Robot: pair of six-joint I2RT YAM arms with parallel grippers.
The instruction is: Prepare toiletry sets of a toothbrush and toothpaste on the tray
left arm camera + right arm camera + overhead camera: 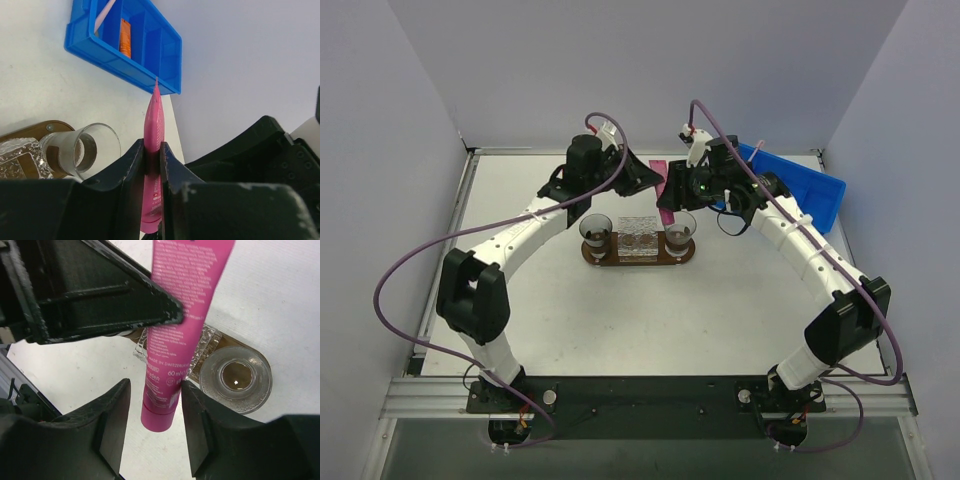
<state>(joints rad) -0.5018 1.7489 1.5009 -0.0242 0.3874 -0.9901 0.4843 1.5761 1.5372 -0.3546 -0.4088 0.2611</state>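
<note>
In the middle of the top view, just above the tray (610,260), the magenta toothpaste (187,300) is held up in the air between the two arms. The left gripper (153,147) is closed on it: in the left wrist view both fingers are pressed flat against the sides of the tube. The right gripper (155,385) is seen open in its own view. Its jaws stand on both sides of the cap end of the tube, and a gap is visible at least on the left side, so the tube is judged to be carried by the left gripper alone.

On the tray two glass cups (597,232) and a clear block (640,238) between them are standing. No tube and no brush is seen in the cups or on the wood.

The orange toothpaste (125,37) and the toothbrush (104,11) are lying in the blue bin (100,52), at the upper left of the left wrist view. Only one toothbrush can be made out.

The task is therefore judged to be at its beginning. One tube is lifted but not yet put down, and no set is completed. The magenta toothpaste has to be placed on the tray, then the toothbrush and the orange toothpaste have to be brought from the bin.
</note>
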